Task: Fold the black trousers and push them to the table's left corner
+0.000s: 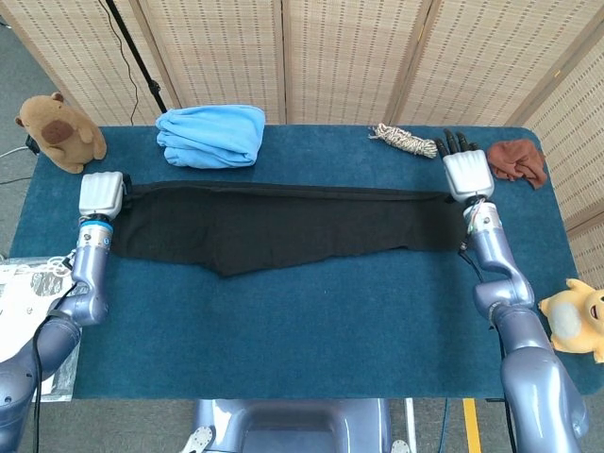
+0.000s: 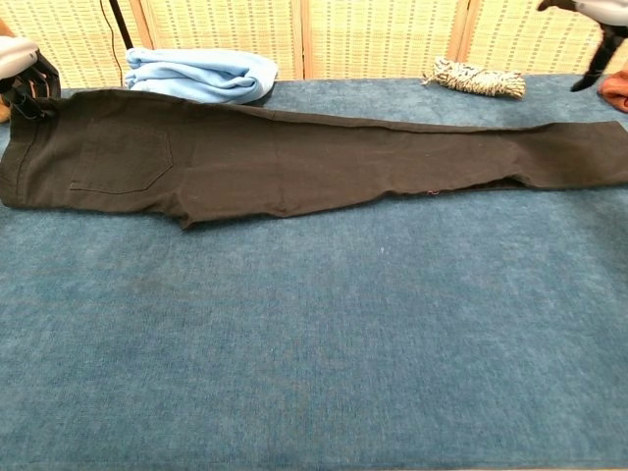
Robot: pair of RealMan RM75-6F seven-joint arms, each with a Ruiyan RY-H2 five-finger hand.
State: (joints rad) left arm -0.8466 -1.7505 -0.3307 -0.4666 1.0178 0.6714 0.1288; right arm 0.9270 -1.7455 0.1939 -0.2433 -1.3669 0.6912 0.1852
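The black trousers (image 1: 274,225) lie flat and stretched lengthwise across the blue table (image 1: 311,340), waist at the left and leg ends at the right. In the chest view the black trousers (image 2: 294,157) show a back pocket near the waist. My left hand (image 1: 102,196) grips the waistband's far corner; the chest view shows this left hand (image 2: 25,71) with its fingers on that corner. My right hand (image 1: 466,170) hovers over the leg ends, fingers spread toward the back, holding nothing. Only part of the right hand (image 2: 592,20) shows in the chest view's top right corner.
A folded light-blue cloth (image 1: 209,135) lies behind the trousers. A coil of rope (image 1: 404,140) and a brown rag (image 1: 517,160) sit at the back right. A brown plush toy (image 1: 58,132) stands at the back left corner, a yellow one (image 1: 576,321) at the right edge.
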